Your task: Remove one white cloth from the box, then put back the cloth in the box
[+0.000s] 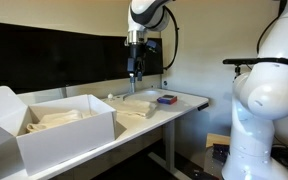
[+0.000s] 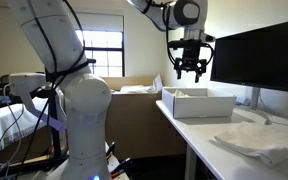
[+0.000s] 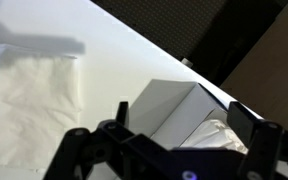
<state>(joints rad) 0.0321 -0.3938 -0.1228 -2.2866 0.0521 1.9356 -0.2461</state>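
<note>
box (image 3: 174, 105) partly hidden behind claw (image 3: 166, 150), small dark object (image 1: 166, 99) too small to identify

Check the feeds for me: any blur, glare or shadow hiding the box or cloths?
Wrist view: slightly soft, the tool dark but clear, the box edge readable. In an exterior view, the window glares brightly. In an exterior view, even light, but the white cloth barely stands out from the table.

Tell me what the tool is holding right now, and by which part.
Nothing. The tool hangs open and empty in the air above the table.
</note>
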